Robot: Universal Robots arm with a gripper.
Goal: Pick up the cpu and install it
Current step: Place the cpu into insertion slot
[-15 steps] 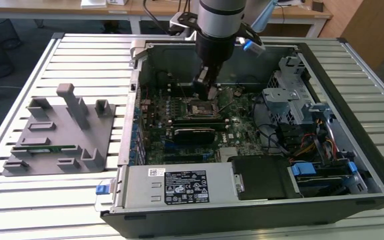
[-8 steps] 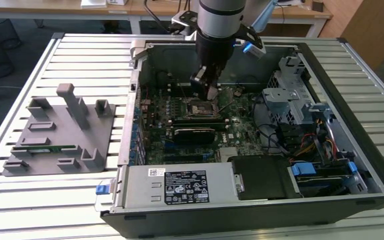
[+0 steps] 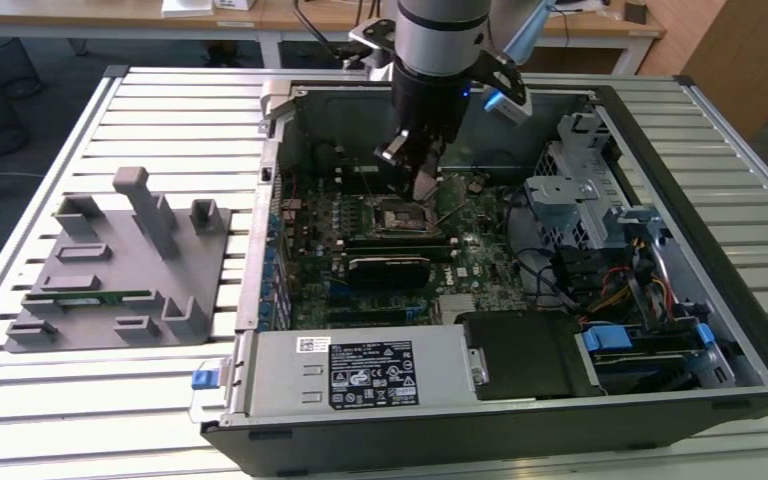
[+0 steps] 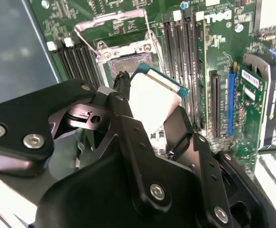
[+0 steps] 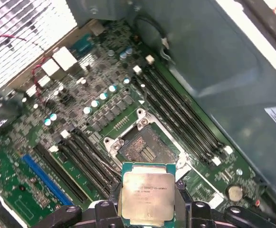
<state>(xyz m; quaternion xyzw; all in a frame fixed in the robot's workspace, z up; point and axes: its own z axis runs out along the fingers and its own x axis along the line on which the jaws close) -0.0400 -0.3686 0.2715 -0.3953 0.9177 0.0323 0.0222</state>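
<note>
While the gripper [image 3: 420, 178] hangs inside the open case [image 3: 744, 300], you have it clamped on the cpu [image 5: 147, 197], fingers [image 5: 183, 209] pressed against two opposite edges. Both wrist views show the grip; in the second wrist view the cpu [image 4: 154, 102] sits between the black fingers [image 4: 123, 83] with its metal top facing the camera.

Cpu position: held in the air above the board [image 3: 307, 262], near the socket [image 5: 145, 147] but not seated in it. The socket lies bare, contact field exposed. In the second wrist view its metal frame [image 4: 111, 21] stands swung up and open behind the socket [image 4: 126, 59].

Memory slots [image 5: 176, 109] run along either side of the socket.

Outside the case, on the exterior view's left, the grey fixture [image 3: 117, 270] sits on the slatted counter [image 3: 157, 110], well apart from the gripper.
</note>
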